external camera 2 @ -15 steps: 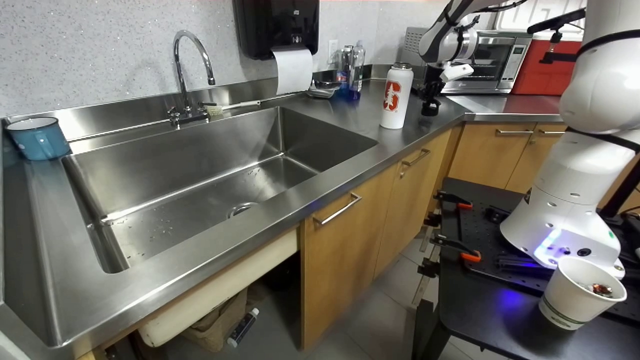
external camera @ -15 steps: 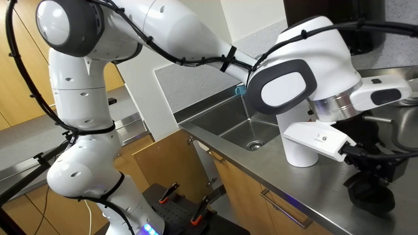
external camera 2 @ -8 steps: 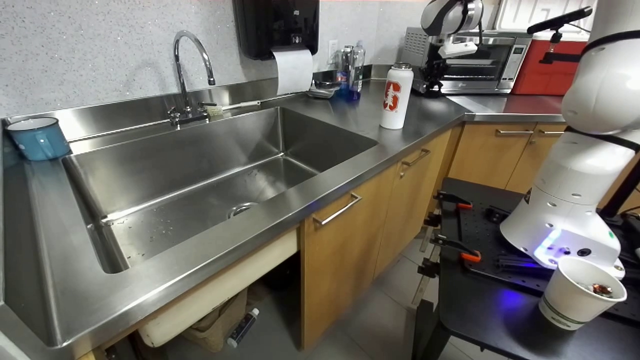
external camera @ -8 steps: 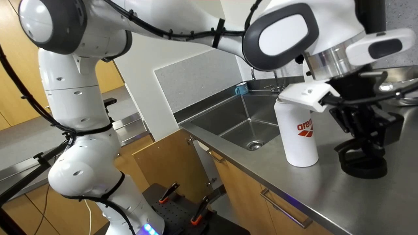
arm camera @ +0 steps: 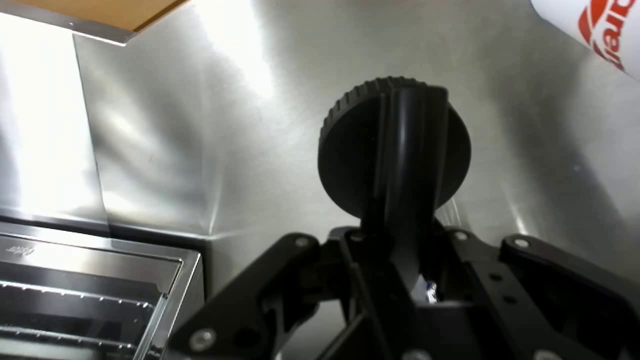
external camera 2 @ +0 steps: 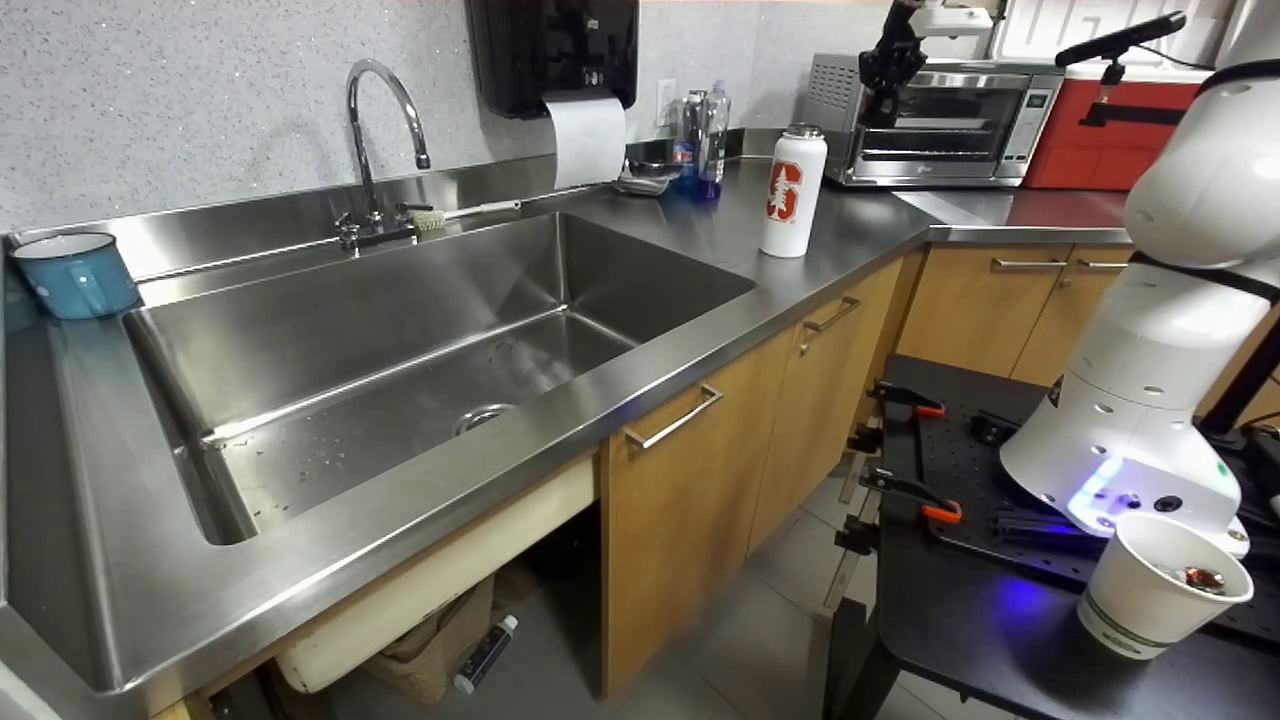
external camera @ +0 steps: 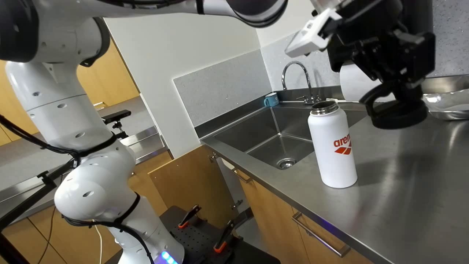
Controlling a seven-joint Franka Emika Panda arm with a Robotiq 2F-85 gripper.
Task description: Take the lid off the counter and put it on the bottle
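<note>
The black lid (external camera: 398,116) with its loop handle hangs in the air above the steel counter (external camera: 370,223). My gripper (external camera: 403,86) is shut on the lid's loop handle. In the wrist view the lid's round disc (arm camera: 345,160) shows beyond the jaws (arm camera: 400,230), with its ribbed rim facing the counter. The white bottle (external camera: 331,154) with red logo stands upright on the counter, its metal-rimmed mouth open. The lid is beside the bottle, apart from it, roughly at mouth height. The bottle also shows in an exterior view (external camera 2: 790,225) and at the wrist view's top right corner (arm camera: 562,17).
The sink (external camera: 256,134) lies beside the bottle, with a faucet (external camera 2: 365,150) behind it. A black towel dispenser (external camera 2: 555,55) hangs on the wall with white paper (external camera: 357,84). A metal bowl (external camera: 450,106) and a toaster oven (external camera 2: 935,140) stand on the counter.
The gripper has risen from close to the counter, carrying the lid up with it. The arm no longer covers the bottle's top in an exterior view. The bottle has not moved.
</note>
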